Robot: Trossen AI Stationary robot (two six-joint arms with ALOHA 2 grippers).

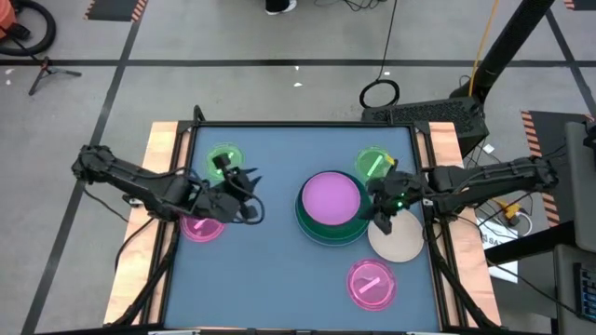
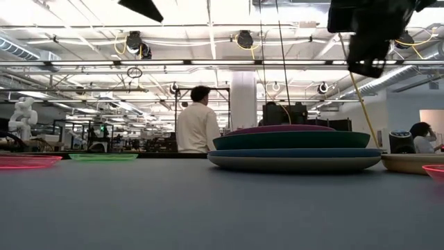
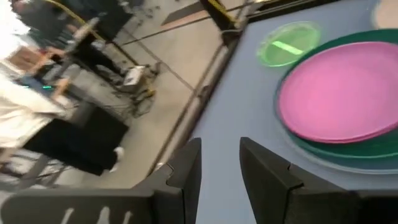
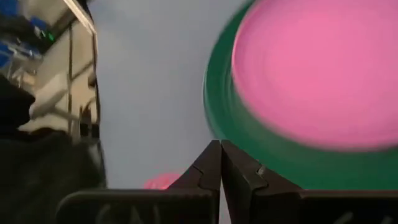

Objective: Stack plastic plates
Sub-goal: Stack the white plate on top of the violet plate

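A stack of plates (image 1: 330, 208) stands mid-table: a grey plate (image 2: 295, 164) at the bottom, then blue (image 2: 295, 153), dark green (image 2: 291, 140) and pink-purple (image 1: 331, 195) on top. Loose on the table lie a beige plate (image 1: 400, 240), two small translucent green plates (image 1: 223, 158) (image 1: 374, 164) and two translucent pink ones (image 1: 201, 226) (image 1: 372, 284). My left gripper (image 3: 221, 149) hangs open left of the stack, near the left pink plate. My right gripper (image 4: 220, 146) is shut and empty, raised above the table by the stack's right edge, over the beige plate.
Wooden rails run along the table's left (image 1: 158, 205) and right (image 1: 445, 214) sides. Bare blue tabletop lies near the front, between the left pink plate and the stack (image 1: 270, 270). People stand in the room beyond the far edge (image 2: 196, 125).
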